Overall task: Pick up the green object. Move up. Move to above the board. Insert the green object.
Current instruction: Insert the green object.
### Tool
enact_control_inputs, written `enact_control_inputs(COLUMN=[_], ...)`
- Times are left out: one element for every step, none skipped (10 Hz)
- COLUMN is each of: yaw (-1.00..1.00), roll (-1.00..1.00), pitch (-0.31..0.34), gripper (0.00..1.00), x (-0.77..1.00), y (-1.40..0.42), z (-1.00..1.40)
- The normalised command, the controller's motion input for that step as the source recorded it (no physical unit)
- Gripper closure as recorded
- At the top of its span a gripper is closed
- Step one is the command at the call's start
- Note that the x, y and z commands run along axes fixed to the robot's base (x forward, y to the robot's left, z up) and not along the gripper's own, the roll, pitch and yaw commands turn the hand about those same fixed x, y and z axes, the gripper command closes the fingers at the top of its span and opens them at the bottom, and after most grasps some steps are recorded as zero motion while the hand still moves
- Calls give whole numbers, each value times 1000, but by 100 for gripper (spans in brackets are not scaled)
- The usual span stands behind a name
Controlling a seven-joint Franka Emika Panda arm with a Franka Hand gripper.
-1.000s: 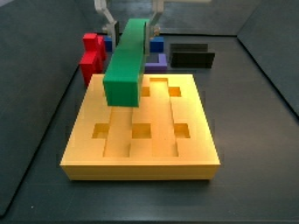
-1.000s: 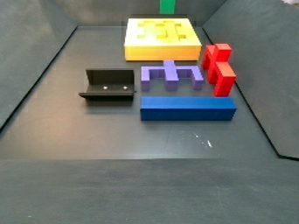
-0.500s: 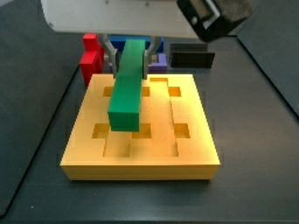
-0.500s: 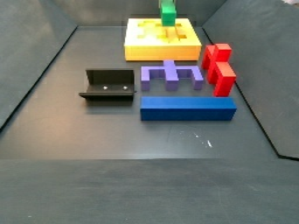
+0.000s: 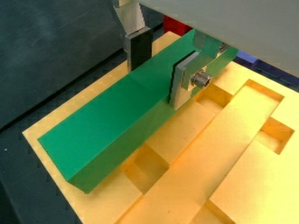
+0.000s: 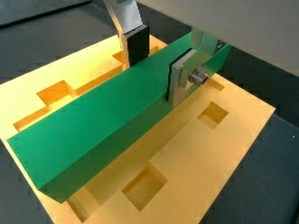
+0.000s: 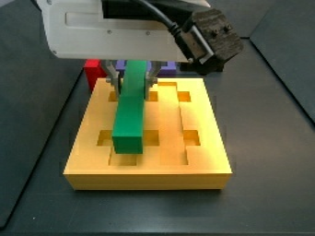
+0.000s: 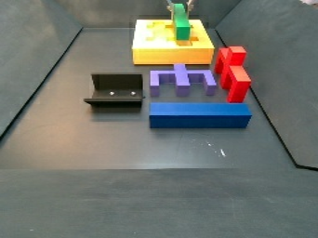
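The green object (image 7: 129,111) is a long green bar held lengthwise over the orange-yellow board (image 7: 160,171), along its left-middle groove. Its near end is still above the board's surface; it is not yet seated. My gripper (image 7: 133,74) is shut on the bar near its middle. In both wrist views the fingers clamp the bar's sides: the gripper (image 5: 162,63) holds the bar (image 5: 111,127) over the board (image 5: 251,175), and likewise the gripper (image 6: 159,61), bar (image 6: 100,131) and board (image 6: 228,150). In a side view the bar (image 8: 181,22) sits over the board (image 8: 155,42) at the far end.
A red block (image 8: 232,72), a purple comb-shaped piece (image 8: 184,78) and a long blue block (image 8: 199,114) lie in front of the board. The fixture (image 8: 114,92) stands to their left. Dark walls enclose the floor. The red block (image 7: 94,57) also shows behind the board.
The gripper has come down with the green bar. The bar has dropped from well above the board to being held a little above its groove.
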Motion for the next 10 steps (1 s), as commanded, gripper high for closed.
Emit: enact_control_inputs(yaw=[31,0,-51,-111,-54,0,0,0,0,0], roll=[200,176,91,21,0,0,-11,0,0,0], pitch=[-23,0,0,13,0,0,0,0,0,-10], gripper=[100,100,100,100,100,100,100,100,100,100], x=[-129,-111,-66,0,0,0,0,0,0,0], y=[-160,-60,0,129,51,0,0,-60,-20,-83], z=[-209,-226,-146,-140,-129,-117,-146,-169,-206,-217])
